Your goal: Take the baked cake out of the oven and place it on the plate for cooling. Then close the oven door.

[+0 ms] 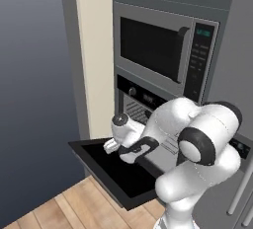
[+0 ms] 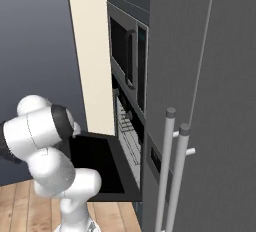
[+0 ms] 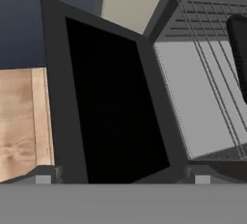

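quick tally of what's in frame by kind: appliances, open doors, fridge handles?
Appliances: 3, namely oven, microwave, fridge
Open doors: 1, the oven door, dropped flat
Fridge handles: 2
Total: 6

Oven door [image 1: 113,169] dropped flat before oven [image 1: 148,109]; microwave [image 1: 163,50] above oven.

Two rear base views flanking, hand view close above the oven door [image 3: 111,107].
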